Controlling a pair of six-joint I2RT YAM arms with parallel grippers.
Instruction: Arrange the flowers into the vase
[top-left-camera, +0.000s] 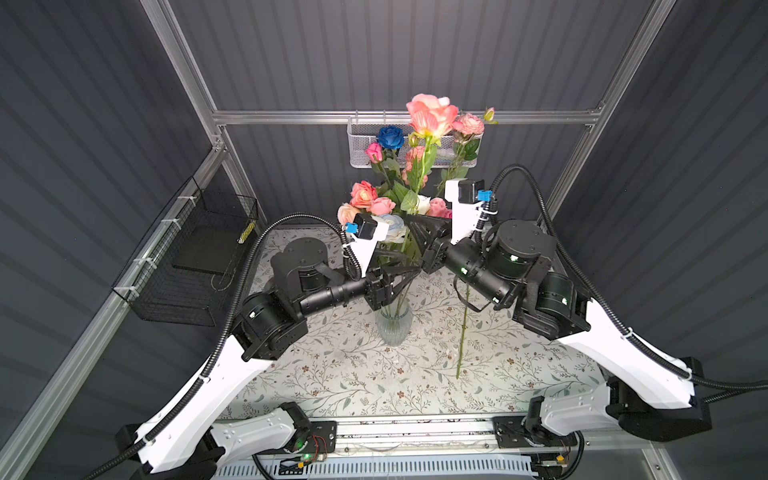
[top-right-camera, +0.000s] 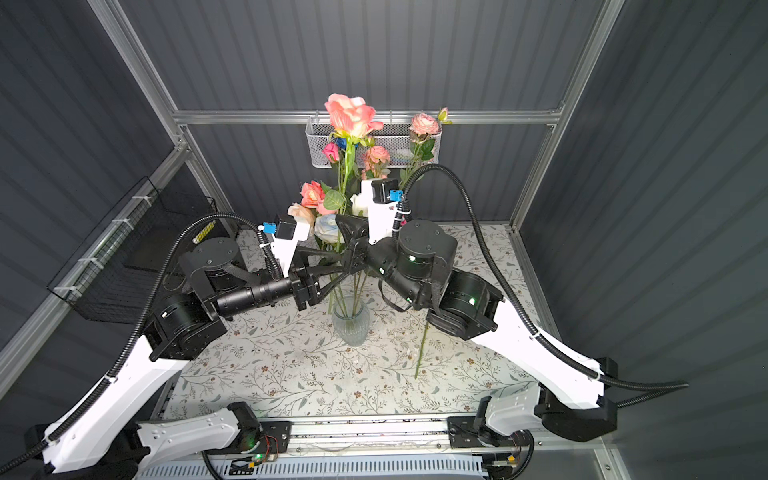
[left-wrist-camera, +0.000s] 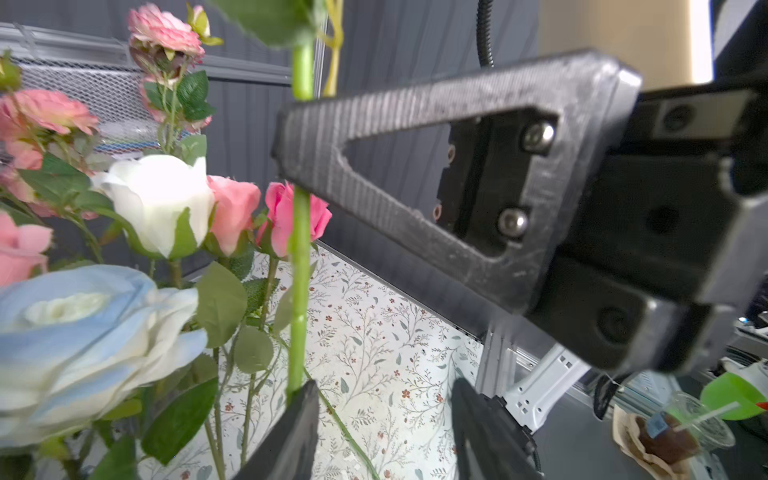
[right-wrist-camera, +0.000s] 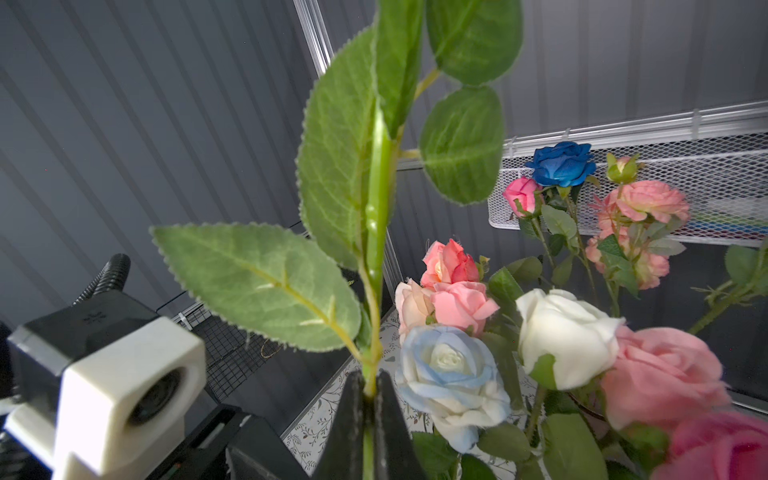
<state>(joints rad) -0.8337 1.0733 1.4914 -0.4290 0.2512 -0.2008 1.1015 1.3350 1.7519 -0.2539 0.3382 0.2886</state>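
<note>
Right jaws pinching stem (right-wrist-camera: 380, 187), bouquet (right-wrist-camera: 565, 336) crowding alongside

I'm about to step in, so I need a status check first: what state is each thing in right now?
tall peach rose: upright, head above the rest.
right hand: shut on that rose's stem.
left hand: open, one finger at the same stem, lower down.
vase: upright, stems of the other flowers in it.
stray stem: beside the vase, not in it.
</note>
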